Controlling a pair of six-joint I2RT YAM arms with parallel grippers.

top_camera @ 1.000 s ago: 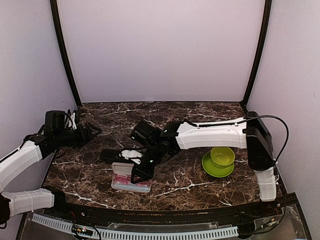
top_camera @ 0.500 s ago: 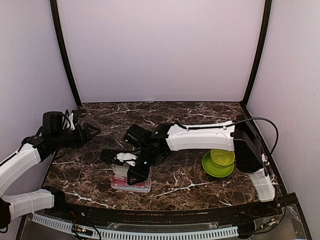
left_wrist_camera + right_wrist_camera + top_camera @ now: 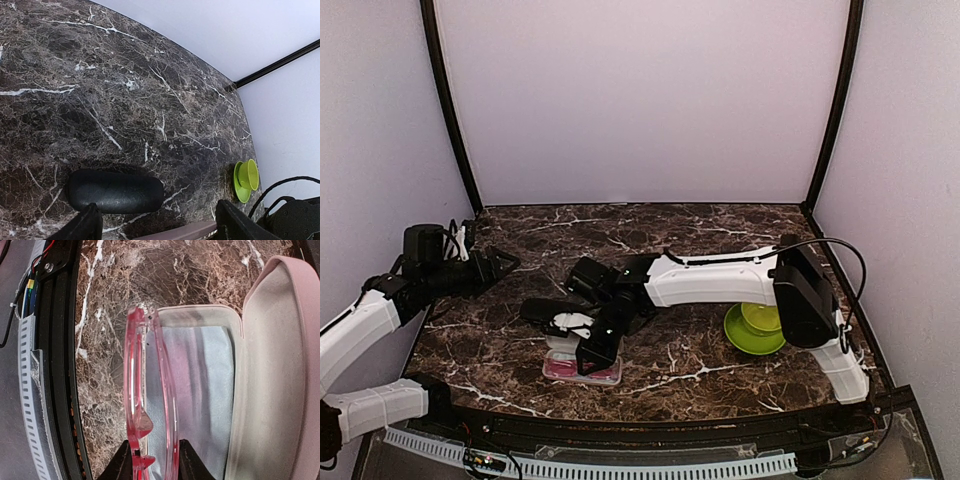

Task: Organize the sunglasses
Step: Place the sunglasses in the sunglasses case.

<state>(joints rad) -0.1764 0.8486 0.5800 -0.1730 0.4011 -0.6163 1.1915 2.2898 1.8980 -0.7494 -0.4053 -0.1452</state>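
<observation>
The dark marble worktop (image 3: 720, 375) sits between pale lilac walls. Since a second ago the right pincer (image 3: 592, 352) has come down a little, closer over the open pink case (image 3: 270, 365). It is narrowed on the red-pink sunglasses (image 3: 135, 390), which stand on edge out from its tips, above the blue cloth (image 3: 205, 390). The left pincer (image 3: 157, 227) gapes wide, holding nothing, with the black case (image 3: 116, 191) just beyond its tips.

L arm (image 3: 360, 325): white shell, blk joints | R arm (image 3: 720, 280): same + blk cable (image 3: 855, 252) | L tool (image 3: 508, 262), R tool (image 3: 592, 356): blk
</observation>
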